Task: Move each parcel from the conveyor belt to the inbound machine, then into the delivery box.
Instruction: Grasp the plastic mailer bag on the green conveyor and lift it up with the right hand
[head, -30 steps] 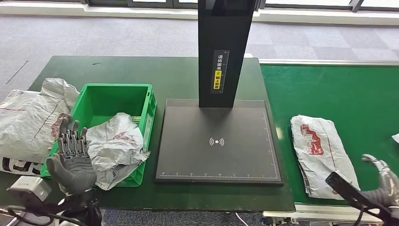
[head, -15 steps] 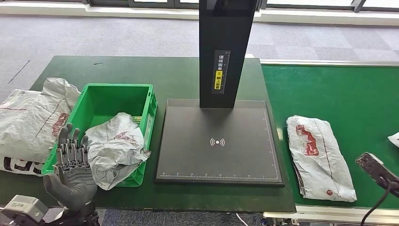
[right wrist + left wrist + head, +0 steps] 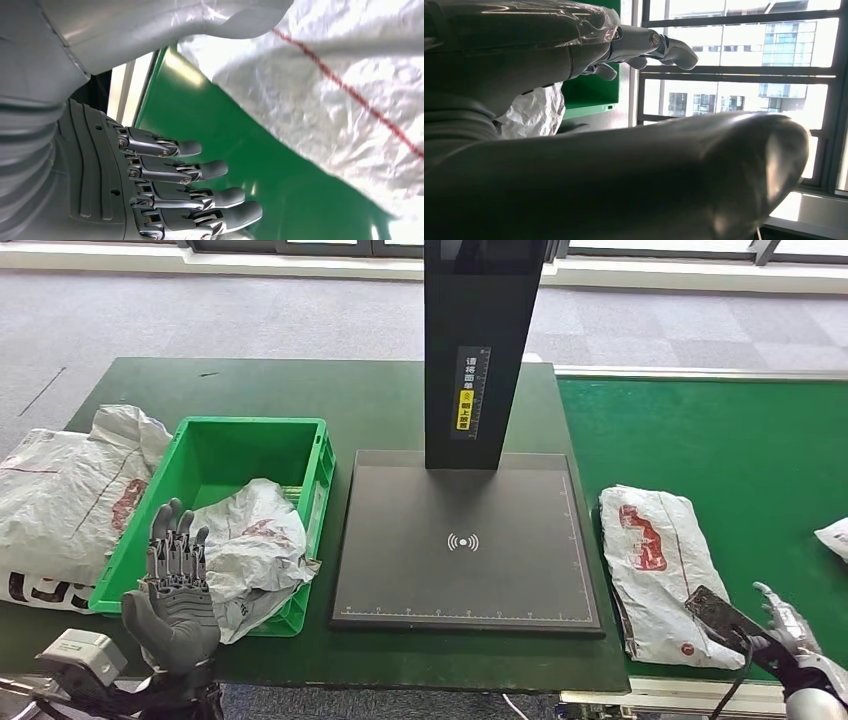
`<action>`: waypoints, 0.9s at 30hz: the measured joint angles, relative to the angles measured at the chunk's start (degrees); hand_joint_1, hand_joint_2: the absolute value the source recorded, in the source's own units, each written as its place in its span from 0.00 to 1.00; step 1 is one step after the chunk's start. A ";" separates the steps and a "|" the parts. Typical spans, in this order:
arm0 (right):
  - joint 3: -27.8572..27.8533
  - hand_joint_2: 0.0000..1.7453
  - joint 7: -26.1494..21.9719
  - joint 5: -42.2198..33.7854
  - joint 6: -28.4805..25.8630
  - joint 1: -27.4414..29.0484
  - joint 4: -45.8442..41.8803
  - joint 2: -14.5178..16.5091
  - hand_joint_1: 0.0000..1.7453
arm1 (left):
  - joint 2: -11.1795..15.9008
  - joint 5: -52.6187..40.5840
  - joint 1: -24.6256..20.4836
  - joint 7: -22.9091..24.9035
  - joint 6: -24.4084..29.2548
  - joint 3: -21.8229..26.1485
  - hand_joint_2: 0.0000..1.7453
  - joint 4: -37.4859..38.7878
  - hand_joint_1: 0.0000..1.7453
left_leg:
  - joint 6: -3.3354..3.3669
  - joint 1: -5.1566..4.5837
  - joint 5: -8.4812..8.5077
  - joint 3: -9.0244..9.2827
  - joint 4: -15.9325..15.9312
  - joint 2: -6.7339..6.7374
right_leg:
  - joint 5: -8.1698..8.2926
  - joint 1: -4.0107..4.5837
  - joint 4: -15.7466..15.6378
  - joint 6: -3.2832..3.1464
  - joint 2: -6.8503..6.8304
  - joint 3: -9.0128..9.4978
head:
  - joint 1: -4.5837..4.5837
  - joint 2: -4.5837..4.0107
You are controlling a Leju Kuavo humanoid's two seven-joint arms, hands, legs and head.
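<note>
- Two hands hold nothing: left hand [image 3: 172, 585], lower left, fingers spread beside the delivery box [image 3: 215, 455] holding a crumpled parcel [image 3: 255, 550].
- Right hand [image 3: 790, 635], lower right, fingers apart near the conveyor belt [image 3: 720, 430] parcel [image 3: 660, 570].

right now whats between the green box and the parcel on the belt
In the head view, the inbound machine's black scanning plate with its upright column lies between the green box and the parcel on the belt; nothing rests on the plate.

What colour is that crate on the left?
Bright green crate; clearest in the head view.
</note>
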 joint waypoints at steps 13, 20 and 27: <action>8.62 1.00 7.58 -4.26 6.14 7.76 -8.37 -2.95 0.00 | 0.76 0.80 -4.80 1.03 -0.61 -2.29 0.00 5.56 0.00 | 0.00 -0.02 0.00 -0.02 0.01 -0.04 | 0.00 -0.02 -0.02 0.01 -0.03 0.00 | -0.01 0.00; 11.61 1.00 9.11 -6.92 5.69 9.19 -10.31 -5.92 0.00 | 0.78 1.69 -5.76 1.24 -1.27 -2.71 0.00 7.18 0.00 | 0.00 -0.01 0.00 -0.01 0.01 -0.04 | 0.00 -0.02 -0.02 0.00 -0.02 -0.01 | -0.01 0.00; 13.27 1.00 9.25 -7.08 5.20 9.49 -10.49 -6.69 0.00 | 0.76 1.85 -6.12 1.32 -1.40 -2.72 0.00 8.17 0.00 | 0.00 -0.01 0.00 -0.01 0.01 -0.03 | 0.00 -0.01 -0.02 0.00 -0.02 -0.01 | -0.01 0.00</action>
